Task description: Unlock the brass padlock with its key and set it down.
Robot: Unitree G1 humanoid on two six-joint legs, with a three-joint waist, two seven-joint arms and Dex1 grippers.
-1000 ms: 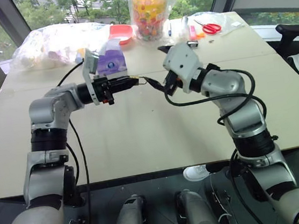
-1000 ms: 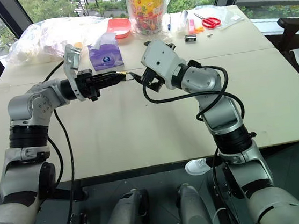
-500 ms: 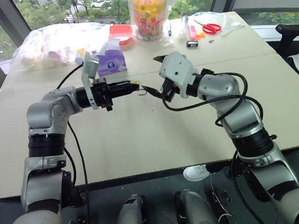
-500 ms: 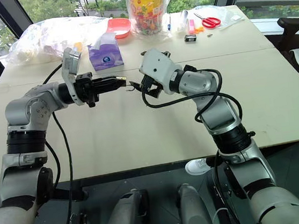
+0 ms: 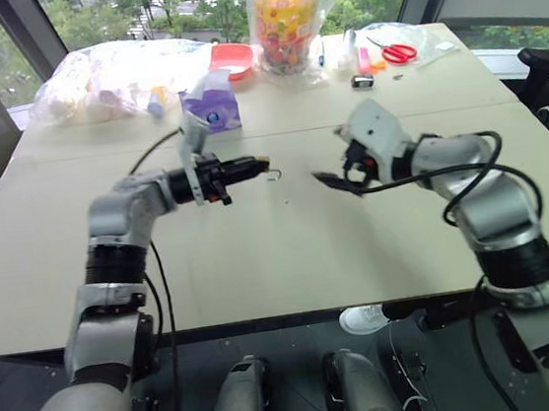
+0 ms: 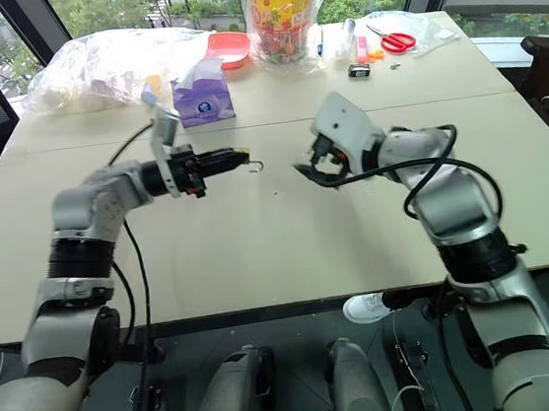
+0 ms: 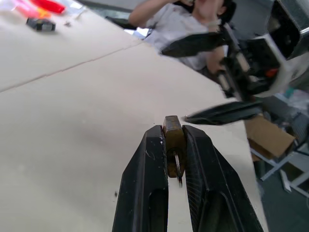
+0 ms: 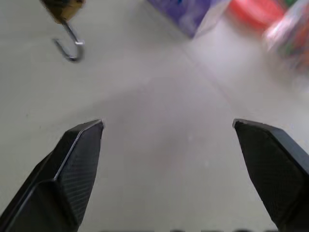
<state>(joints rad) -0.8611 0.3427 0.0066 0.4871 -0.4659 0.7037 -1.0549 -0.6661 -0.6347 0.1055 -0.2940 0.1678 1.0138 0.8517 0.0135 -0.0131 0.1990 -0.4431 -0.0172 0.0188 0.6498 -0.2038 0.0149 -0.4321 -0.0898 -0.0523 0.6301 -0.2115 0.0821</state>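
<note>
The brass padlock (image 7: 173, 140) is pinched between the black fingers of my left gripper (image 7: 173, 128), which is shut on it and points level to the right over the middle of the table (image 5: 261, 257). Its silvery shackle (image 5: 273, 174) hangs swung open from the lock body (image 6: 241, 155). My right gripper (image 5: 335, 174) hovers a short way to the right of the padlock, open wide with nothing between its fingers (image 8: 79, 159). From it the padlock (image 8: 65, 9) and its hooked shackle (image 8: 70, 43) show ahead, apart from the fingers. The key is out of view.
At the back of the table stand a purple tissue box (image 5: 212, 113), a bagged jar of sweets (image 5: 285, 16), a red bowl (image 5: 233, 56), plastic bags (image 5: 101, 76), red scissors (image 5: 394, 51) and a small black-and-silver object (image 5: 363, 81). A person (image 7: 183, 24) sits at the right side of the table.
My right gripper has drawn away to the right from the padlock and sunk. My left gripper has come down with the padlock, whose shackle now hangs open.
</note>
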